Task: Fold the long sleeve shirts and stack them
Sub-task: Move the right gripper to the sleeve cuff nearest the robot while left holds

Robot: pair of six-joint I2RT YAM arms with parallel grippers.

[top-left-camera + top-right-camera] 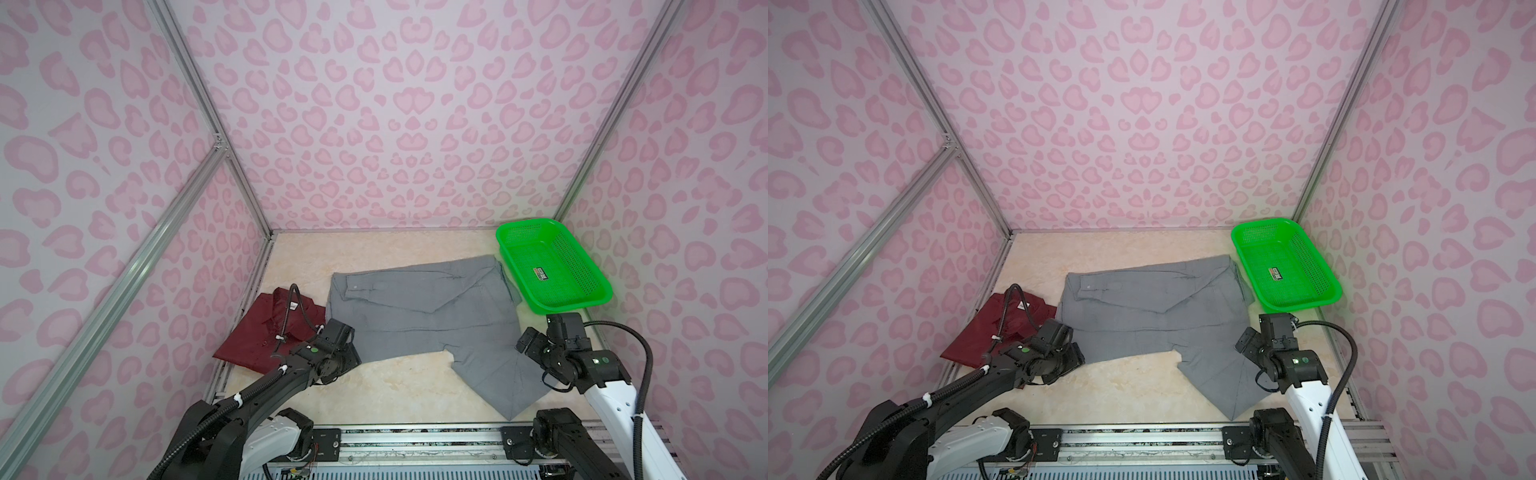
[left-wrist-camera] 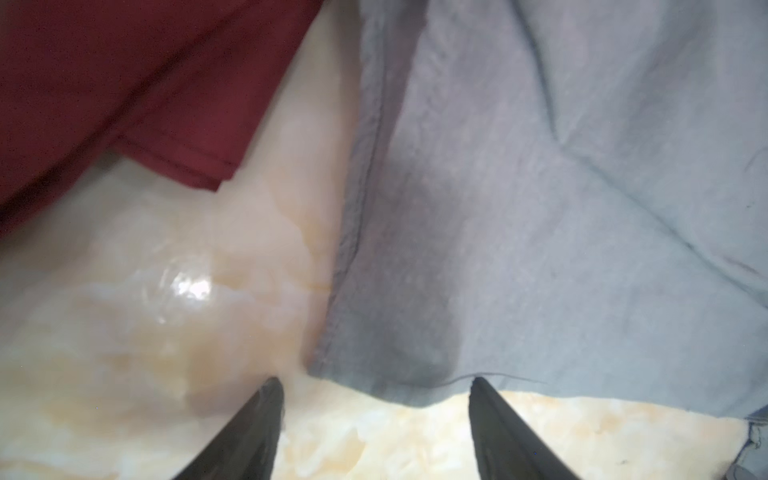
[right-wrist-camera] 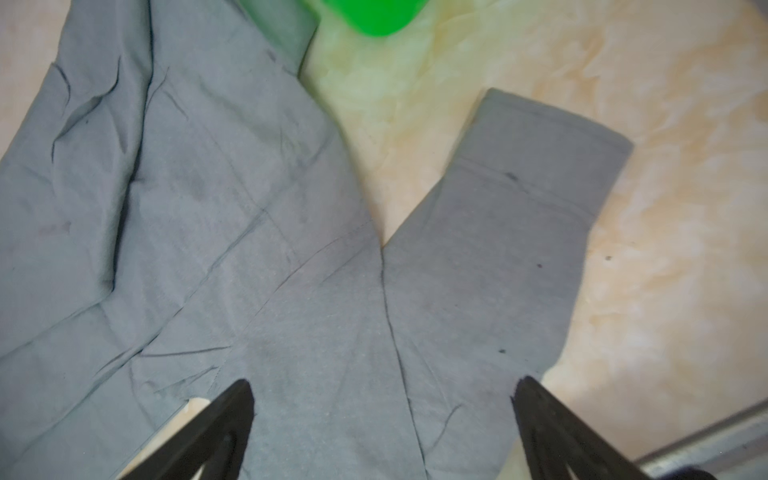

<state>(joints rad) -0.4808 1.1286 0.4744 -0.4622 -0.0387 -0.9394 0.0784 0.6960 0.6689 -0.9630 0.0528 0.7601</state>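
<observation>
Maroon shirt (image 1: 266,332) looks folded at the left, and the grey shirt (image 1: 424,316) is spread on the bench (image 1: 374,399) with a sleeve (image 1: 498,374) sticking out near-right. Left fingers (image 2: 249,436) and right fingers (image 3: 224,415) both gape, holding nothing. Next I'd pinch that sleeve and fold it in.

Enclosure, both top views: 3 walls visible, namely the back wall (image 1: 374,124), left wall (image 1: 62,174) and right wall (image 1: 706,166). All 3 are covered in a pale lilac print with pink heart-like blotches.

Aluminium extrusion posts (image 1: 194,79) run up both back corners. 1 diagonal extrusion brace (image 1: 108,301) crosses the left wall and meets the left post.

Surface (image 1: 374,395): glossy cream, marble-patterned, faint orange veins.

Light: even, diffuse, soft shadows. Left wrist view shows 1 bright glare spot (image 2: 191,289) on the surface.
</observation>
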